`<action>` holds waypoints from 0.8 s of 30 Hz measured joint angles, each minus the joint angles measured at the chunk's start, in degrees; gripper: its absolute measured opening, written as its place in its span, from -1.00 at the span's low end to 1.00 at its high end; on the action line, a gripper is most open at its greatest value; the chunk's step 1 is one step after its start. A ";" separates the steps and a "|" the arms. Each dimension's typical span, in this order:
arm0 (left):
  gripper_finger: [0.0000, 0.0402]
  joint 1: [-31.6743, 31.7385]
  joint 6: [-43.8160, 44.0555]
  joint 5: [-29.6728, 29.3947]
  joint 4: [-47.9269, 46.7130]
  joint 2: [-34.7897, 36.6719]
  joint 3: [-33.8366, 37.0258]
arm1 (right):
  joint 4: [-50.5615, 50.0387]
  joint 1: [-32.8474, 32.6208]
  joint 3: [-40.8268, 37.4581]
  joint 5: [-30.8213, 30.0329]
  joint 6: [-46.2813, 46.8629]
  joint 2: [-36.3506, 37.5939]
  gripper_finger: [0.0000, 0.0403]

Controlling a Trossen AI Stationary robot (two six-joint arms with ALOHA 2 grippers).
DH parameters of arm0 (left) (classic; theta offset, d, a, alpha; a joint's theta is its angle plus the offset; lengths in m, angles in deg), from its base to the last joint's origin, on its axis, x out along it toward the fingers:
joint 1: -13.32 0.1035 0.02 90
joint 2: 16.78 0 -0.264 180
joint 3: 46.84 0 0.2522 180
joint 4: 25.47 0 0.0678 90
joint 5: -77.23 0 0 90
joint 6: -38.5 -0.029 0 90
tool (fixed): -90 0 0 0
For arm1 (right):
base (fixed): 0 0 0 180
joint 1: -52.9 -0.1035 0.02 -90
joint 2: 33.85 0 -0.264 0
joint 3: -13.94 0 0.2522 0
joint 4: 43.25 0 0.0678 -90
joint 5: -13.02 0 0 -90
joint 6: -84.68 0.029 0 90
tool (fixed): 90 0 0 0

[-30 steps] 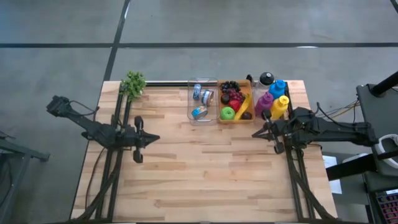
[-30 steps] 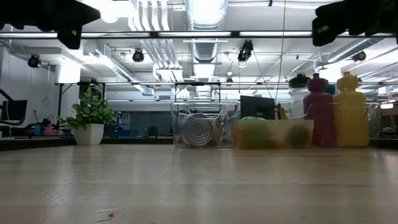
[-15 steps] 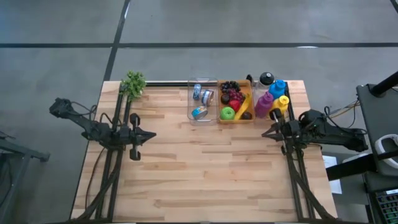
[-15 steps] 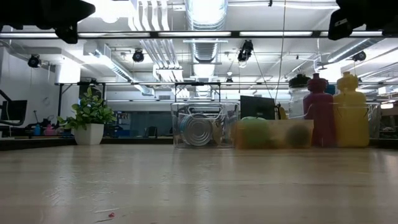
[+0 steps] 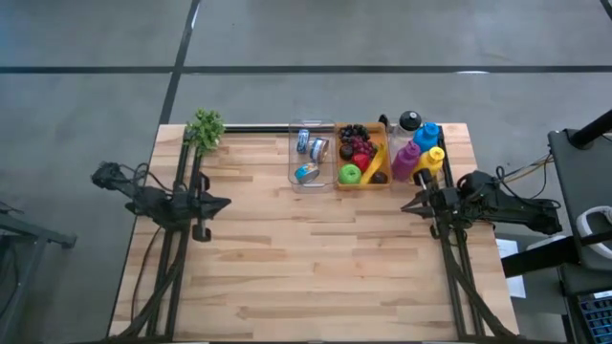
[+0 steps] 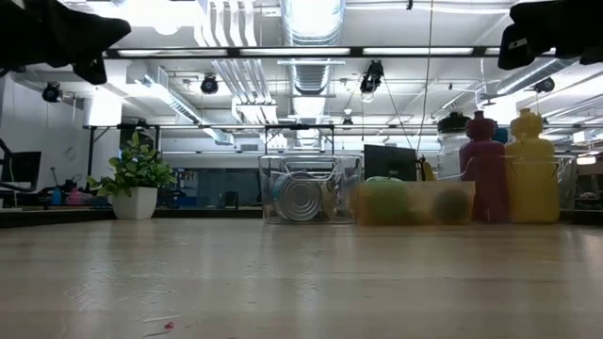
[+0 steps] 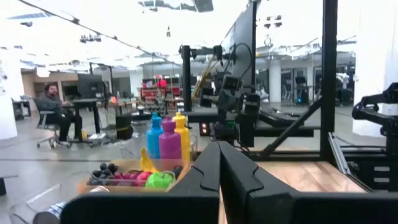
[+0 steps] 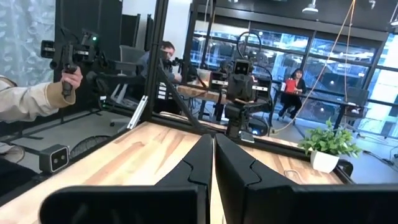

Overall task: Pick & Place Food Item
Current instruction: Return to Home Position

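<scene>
Left hand (image 5: 226,202): fingers pressed together, holding nothing, raised over the left side of the table (image 5: 316,258). Right hand (image 5: 404,205): same, closed and empty, raised over the right side, near the bottles. Orange bin (image 5: 361,186), far edge of the table, middle-right: green apple (image 5: 350,174) at the near end, yellow banana (image 5: 375,162) lying along its right side, dark grapes (image 5: 355,132) at the far end, red fruit (image 5: 360,150) between. Clear bin (image 5: 323,177), touching its left wall: three metal cans (image 5: 318,148), on their sides. Right bin (image 6: 568,188), also clear plastic: upright bottles, violet (image 5: 406,159), yellow (image 5: 433,158), blue (image 5: 426,134), one with a black cap (image 5: 409,120). The table is jointed wood planks. Potted plant (image 5: 205,128) at the far left corner.
</scene>
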 joint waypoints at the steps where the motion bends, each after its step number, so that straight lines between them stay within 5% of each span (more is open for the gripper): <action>1: -0.99 0.01 -0.66 -0.01 -0.29 1.43 0.49 | -0.06 0.00 -0.04 -0.02 0.03 0.02 -0.94; 24: -0.98 0.02 1.94 -0.05 -7.30 1.61 2.18 | 6.06 -0.04 -9.55 -1.84 4.05 -1.25 -0.94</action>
